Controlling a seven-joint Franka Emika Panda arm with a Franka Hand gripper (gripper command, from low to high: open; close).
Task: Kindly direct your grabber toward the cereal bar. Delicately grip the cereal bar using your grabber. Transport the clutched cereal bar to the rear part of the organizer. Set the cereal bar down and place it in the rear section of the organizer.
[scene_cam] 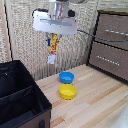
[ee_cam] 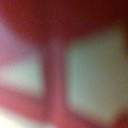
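High above the table, my grabber is shut on the top end of the cereal bar. The orange-yellow packet hangs straight down from under the flat white block, in front of the woven back wall. The black fabric organizer stands low at the exterior view's left, its dividers showing; the bar hangs higher than it and to its right. The wrist view is only a red and pale blur, so close that I cannot make out what it is.
A blue bowl and a yellow bowl sit on the wooden table, below and a little right of the hanging bar. A brown drawer cabinet stands at the exterior view's right.
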